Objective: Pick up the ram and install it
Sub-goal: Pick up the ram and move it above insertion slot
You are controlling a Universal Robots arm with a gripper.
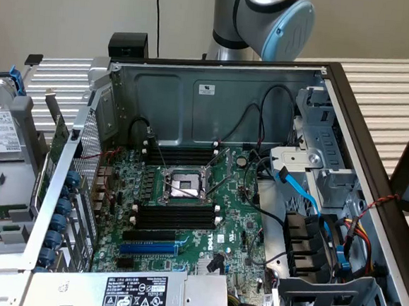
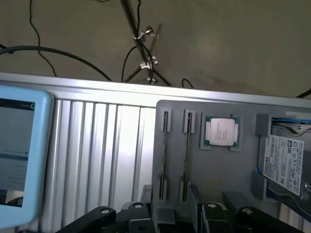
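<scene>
Grey plastic tray point(image 2: 218, 179) sits on the ribbed aluminium table point(image 2: 107, 145). The ram point(image 2: 165, 150) is in it: a thin stick on edge, clipped at both ends in a narrow slot. A second stick point(image 2: 186, 148) stands parallel just beside it in its own slot. Next in the same row is a processor point(image 2: 221, 131) lying flat in a square pocket, metal lid up. After that comes a hard drive point(image 2: 286, 162) with a white label; print and barcodes are too small to read.

Gripper point(image 2: 175, 221) hangs at one end of the two sticks, black linkage arms spread to either side. The ram is the nearest thing to it. Open or closed: can't tell from this angle, and contact with the stick, same answer.

A light-blue-framed screen point(image 2: 19, 150) stands on the table well apart from the tray; its text is illegible.

Exterior view:
- Open computer case point(image 1: 216, 90) lies with the tray at the exterior view's left of it.
- Green motherboard point(image 1: 234, 226) has a bare socket point(image 1: 182, 187) in the middle and black memory slots point(image 1: 175, 216) on its near and far sides. The ram is not yet installed.
- Blue expansion slot point(image 1: 147, 248) lies nearer.
- White mark point(image 1: 215, 244) beside it looks like a Dell logo, not certain.
- White sticker point(image 1: 208, 89) on the far wall is unreadable.
- Power supply point(image 1: 137, 293) at the near edge carries a black-and-white label with certification marks, text too small to read.
- Silver arm point(image 1: 265, 16) with a blue cap rises behind the far wall.
</scene>
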